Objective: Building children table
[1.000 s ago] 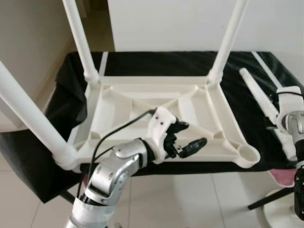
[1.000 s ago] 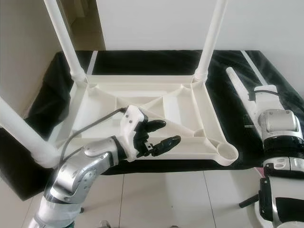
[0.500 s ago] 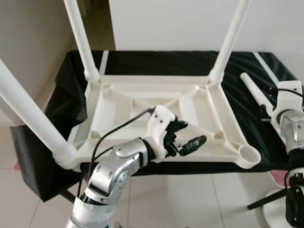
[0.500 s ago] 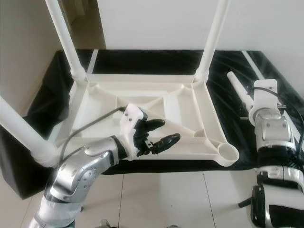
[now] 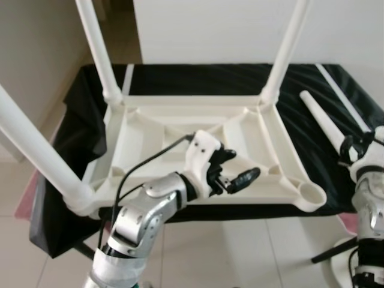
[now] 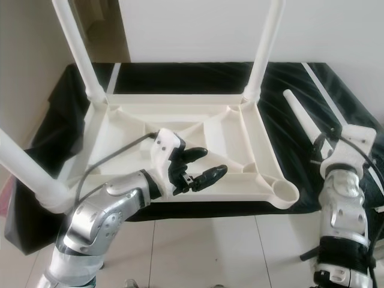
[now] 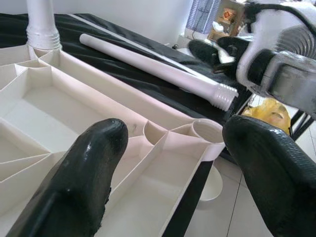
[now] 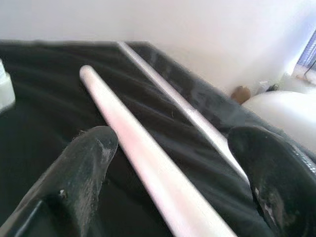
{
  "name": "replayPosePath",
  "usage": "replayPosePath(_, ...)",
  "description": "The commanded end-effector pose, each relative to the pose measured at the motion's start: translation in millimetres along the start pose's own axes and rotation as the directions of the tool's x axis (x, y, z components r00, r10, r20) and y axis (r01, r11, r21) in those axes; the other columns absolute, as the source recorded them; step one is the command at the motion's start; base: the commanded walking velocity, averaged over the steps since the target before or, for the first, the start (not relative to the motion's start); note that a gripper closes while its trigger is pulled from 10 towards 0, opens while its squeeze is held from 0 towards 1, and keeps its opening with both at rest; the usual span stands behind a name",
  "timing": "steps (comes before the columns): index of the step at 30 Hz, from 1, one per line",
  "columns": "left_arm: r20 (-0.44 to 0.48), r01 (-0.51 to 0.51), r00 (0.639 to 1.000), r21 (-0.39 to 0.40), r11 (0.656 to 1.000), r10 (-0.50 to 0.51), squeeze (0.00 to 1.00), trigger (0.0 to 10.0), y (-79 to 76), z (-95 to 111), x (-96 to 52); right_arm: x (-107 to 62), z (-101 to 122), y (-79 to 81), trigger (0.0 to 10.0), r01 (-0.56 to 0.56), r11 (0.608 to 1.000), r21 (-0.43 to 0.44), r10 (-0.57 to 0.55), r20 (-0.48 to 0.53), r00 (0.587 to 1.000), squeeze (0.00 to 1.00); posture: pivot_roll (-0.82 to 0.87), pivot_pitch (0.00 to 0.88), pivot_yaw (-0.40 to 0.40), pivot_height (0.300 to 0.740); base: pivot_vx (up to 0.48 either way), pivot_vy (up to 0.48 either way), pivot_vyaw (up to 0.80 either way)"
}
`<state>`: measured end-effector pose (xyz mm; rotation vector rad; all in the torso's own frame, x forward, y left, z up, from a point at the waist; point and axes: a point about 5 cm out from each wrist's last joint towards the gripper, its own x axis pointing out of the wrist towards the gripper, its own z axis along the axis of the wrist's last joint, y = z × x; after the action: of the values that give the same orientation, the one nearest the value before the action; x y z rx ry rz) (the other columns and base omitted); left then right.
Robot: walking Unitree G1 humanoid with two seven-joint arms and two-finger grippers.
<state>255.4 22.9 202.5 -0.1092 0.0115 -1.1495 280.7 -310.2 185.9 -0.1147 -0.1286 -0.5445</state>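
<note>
Plastic leg (image 6: 303, 126), likely light, stiff and slick, wants gripping mid-shaft by the wide-spread right gripper (image 8: 168, 163); left gripper (image 5: 231, 171) gapes empty.

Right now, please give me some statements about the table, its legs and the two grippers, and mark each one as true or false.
1. Three legs stand up from the upturned table frame. True.
2. The near right corner socket already holds a leg. False: that socket is empty.
3. The loose leg lies on the black cloth, to the right of the frame. True.
4. The left gripper is shut on a leg. False: its fingers are open and hold nothing, over the frame's near edge.
5. The right gripper has its open fingers on either side of the loose leg. True.
6. The cloth under the frame is white. False: it is black.
</note>
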Motion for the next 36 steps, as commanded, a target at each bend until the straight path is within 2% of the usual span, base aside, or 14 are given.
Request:
replayPosePath(1, 0.008, 0.013, 1.0, 0.003, 1.0, -0.013, 0.0, 10.0, -1.7, 5.1, 0.6, -5.0, -1.5, 2.0, 10.0, -0.003, 1.0, 0.02, 0.003, 0.014, 1.0, 0.0, -0.05, 0.093, -0.009, 0.74, 0.0, 0.0, 0.0)
replayPosePath(2, 0.009, 0.013, 1.0, 0.004, 1.0, -0.013, 0.0, 10.0, -1.1, 6.2, 0.4, -20.2, -7.1, 1.9, 10.0, 0.013, 0.999, -0.042, -0.011, 0.058, 0.998, 0.0, -0.05, 0.095, -0.008, 0.74, 0.0, 0.0, 0.0)
replayPosePath(7, 0.008, 0.011, 1.0, 0.01, 1.0, -0.011, 0.0, 10.0, -0.3, 7.0, -0.1, -39.5, -15.5, -2.2, 10.0, 0.03, 0.997, -0.071, -0.023, 0.096, 0.995, 0.0, -0.05, 0.095, -0.003, 0.74, 0.0, 0.0, 0.0)
replayPosePath(9, 0.006, 0.009, 1.0, 0.014, 1.0, -0.009, 0.0, 10.0, 0.2, 6.9, 0.3, -49.2, -22.5, -6.4, 10.0, 0.04, 0.991, -0.13, -0.027, 0.1, 0.995, 0.0, -0.05, 0.094, -0.005, 0.74, 0.0, 0.0, 0.0)
replayPosePath(13, 0.006, 0.008, 1.0, 0.016, 1.0, -0.008, 0.0, 10.0, 0.3, 6.8, 0.6, -52.6, -25.1, -8.4, 10.0, 0.045, 0.988, -0.151, -0.03, 0.1, 0.995, 0.0, -0.05, 0.094, -0.005, 0.74, 0.0, 0.0, 0.0)
replayPosePath(14, 0.005, 0.008, 1.0, 0.017, 1.0, -0.008, 0.0, 10.0, 0.0, 6.5, 1.0, -56.9, -27.3, -15.5, 10.0, 0.08, 0.977, -0.196, -0.058, 0.116, 0.992, 0.0, -0.06, 0.092, -0.003, 0.74, 0.0, 0.0, 0.0)
replayPosePath(18, 0.004, 0.009, 1.0, 0.018, 1.0, -0.009, 0.0, 10.0, -0.2, 6.3, 1.5, -61.4, -29.7, -25.9, 10.0, 0.126, 0.963, -0.237, -0.097, 0.132, 0.987, 0.0, -0.06, 0.092, -0.003, 0.74, 0.0, 0.0, 0.0)
replayPosePath(20, 0.008, 0.011, 1.0, 0.015, 1.0, -0.011, 0.0, 10.0, -0.3, 7.0, 3.0, -63.6, -37.0, -38.0, 10.0, 0.186, 0.944, -0.272, -0.157, 0.125, 0.98, 0.0, -0.06, 0.09, -0.003, 0.74, 0.0, 0.0, 0.0)
replayPosePath(23, 0.005, 0.017, 1.0, 0.024, 1.0, -0.017, 0.0, 10.0, -1.4, 6.6, 5.3, -62.9, -46.2, -48.6, 10.0, 0.261, 0.927, -0.269, -0.244, 0.092, 0.965, 0.0, -0.06, 0.088, -0.003, 0.74, 0.0, 0.0, 0.0)
replayPosePath(25, 0.005, 0.017, 1.0, 0.024, 1.0, -0.017, 0.0, 10.0, -1.4, 6.6, 5.3, -62.9, -46.2, -48.6, 10.0, 0.261, 0.927, -0.269, -0.244, 0.092, 0.965, 0.0, -0.06, 0.088, -0.003, 0.74, 0.0, 0.0, 0.0)
replayPosePath(29, 0.008, 0.025, 1.0, 0.027, 0.999, -0.025, 0.0, 10.0, -3.2, 7.5, 7.6, -60.1, -57.1, -56.0, 10.0, 0.326, 0.931, -0.161, -0.327, 0.026, 0.945, 0.0, -0.06, 0.084, -0.002, 0.74, 0.0, 0.0, 0.0)
replayPosePath(31, 0.008, 0.025, 1.0, 0.027, 0.999, -0.025, 0.0, 10.0, -3.2, 7.5, 7.6, -60.1, -57.1, -56.0, 10.0, 0.326, 0.931, -0.161, -0.327, 0.026, 0.945, 0.0, -0.06, 0.084, -0.002, 0.74, 0.0, 0.0, 0.0)
replayPosePath(35, 0.01, 0.032, 0.999, 0.03, 0.999, -0.032, 0.0, 10.0, -3.9, 8.5, 8.0, -52.4, -63.0, -58.4, 10.0, 0.334, 0.941, -0.061, -0.335, -0.016, 0.942, 0.0, -0.06, 0.079, 0.001, 0.74, 0.0, 0.0, 0.0)
replayPosePath(36, 0.011, 0.033, 0.999, 0.031, 0.999, -0.033, 0.0, 10.0, -3.8, 8.9, 8.3, -47.6, -65.1, -56.6, 10.0, 0.307, 0.952, -0.009, -0.307, -0.037, 0.951, 0.0, -0.06, 0.073, 0.004, 0.74, 0.0, 0.0, 0.0)
